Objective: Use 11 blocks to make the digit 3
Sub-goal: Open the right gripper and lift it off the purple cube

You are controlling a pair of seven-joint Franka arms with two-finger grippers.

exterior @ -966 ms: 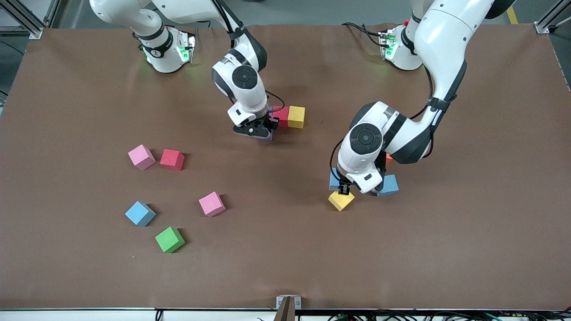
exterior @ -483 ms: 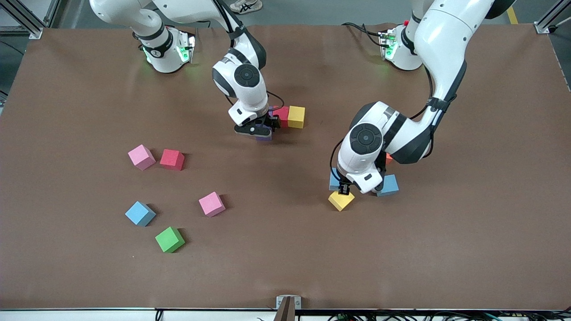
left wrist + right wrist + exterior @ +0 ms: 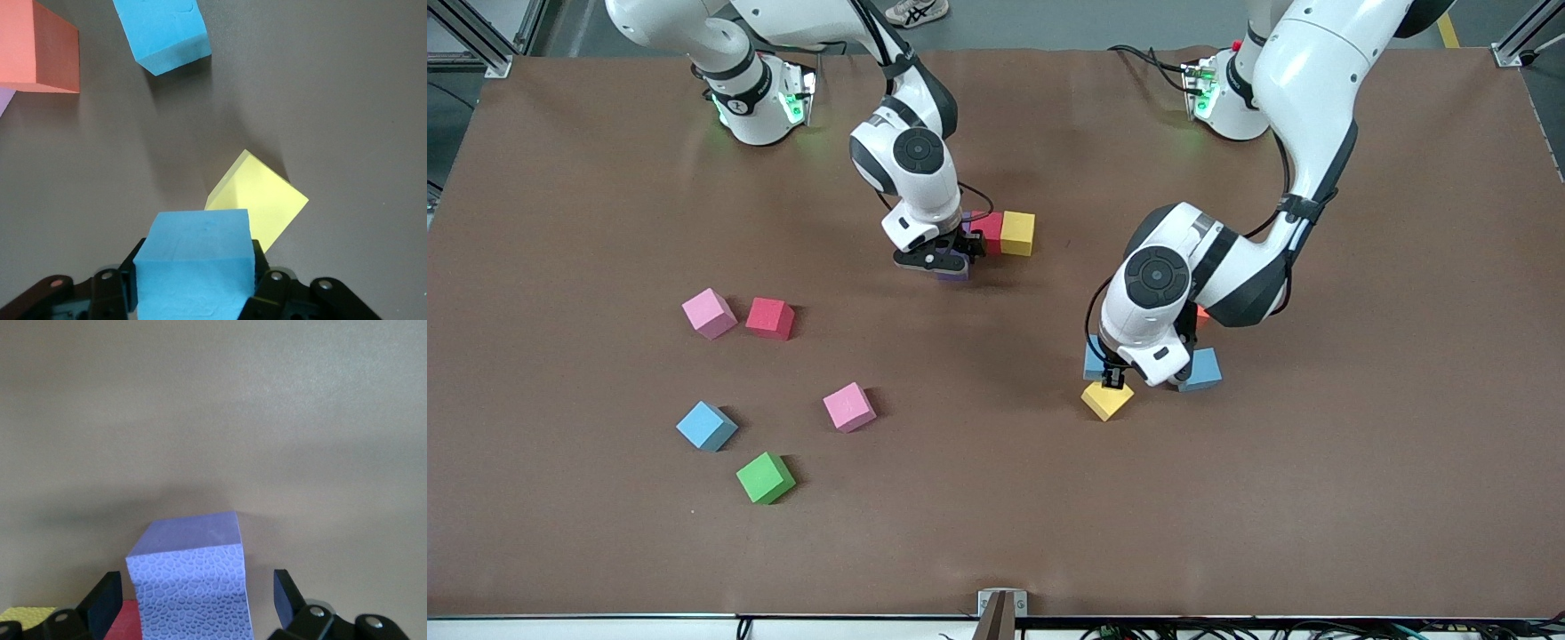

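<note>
My left gripper (image 3: 1107,366) is shut on a light blue cube (image 3: 193,267), which shows partly under the hand (image 3: 1092,356). It is well above the table, near a yellow cube (image 3: 1107,400) (image 3: 257,203). Another light blue cube (image 3: 1200,369) (image 3: 160,33) and an orange cube (image 3: 1202,313) (image 3: 37,47) lie close by. My right gripper (image 3: 951,260) (image 3: 197,593) is open, with a finger on each side of a purple cube (image 3: 190,580) (image 3: 953,272). That cube stands beside a red cube (image 3: 989,231) that touches a yellow cube (image 3: 1017,233).
Toward the right arm's end lie loose cubes: pink (image 3: 710,313), red (image 3: 770,317), pink (image 3: 848,406), light blue (image 3: 706,426) and green (image 3: 765,477). A sliver of a second purple cube (image 3: 3,100) shows beside the orange one.
My right gripper has opened around the purple cube, with the hand hardly moved. My left arm and the cubes around it have hardly moved.
</note>
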